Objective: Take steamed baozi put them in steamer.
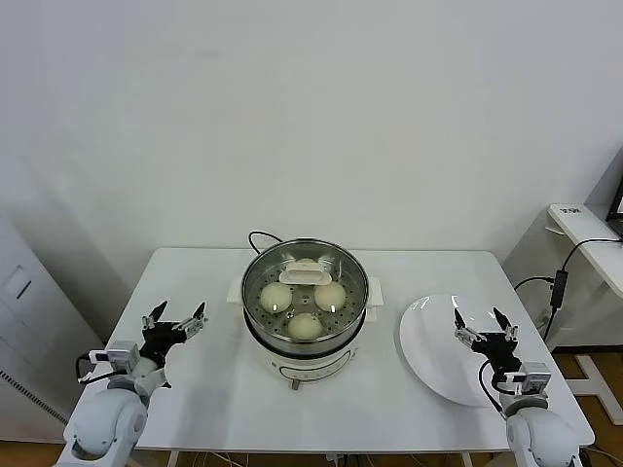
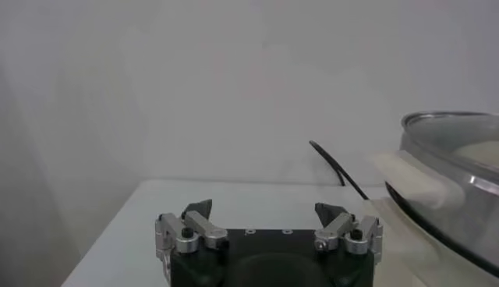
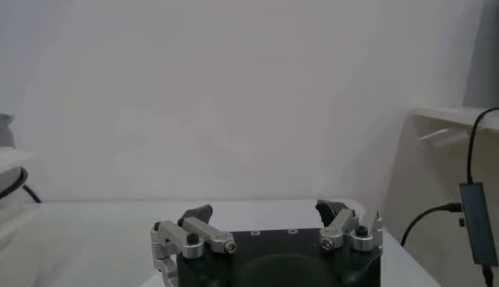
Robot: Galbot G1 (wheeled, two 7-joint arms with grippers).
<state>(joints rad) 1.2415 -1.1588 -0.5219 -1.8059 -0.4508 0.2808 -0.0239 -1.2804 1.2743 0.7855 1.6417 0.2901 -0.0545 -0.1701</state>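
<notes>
Sitting inside the round shiny steel steamer basket (image 1: 305,302) are the smooth cream-white dough buns (image 1: 305,326): three are plainly seen and a fourth is partly hidden behind the white handle of the round glass lid (image 1: 306,275), which covers the basket. The basket rests on a cream-white electric pot base (image 1: 304,367) with a black cord (image 1: 261,236), at the middle of the white counter (image 1: 210,394). The flat white plate (image 1: 432,345) lies bare, near the pot on the robot's right. The left claw (image 1: 176,317) is held low beside the pot, fingers spread apart, nothing gripped; the right claw (image 1: 486,323) is held over the plate's edge, likewise spread and empty. The loading step is judged finished; no further pick seems called for, only that both arms be kept clear.
</notes>
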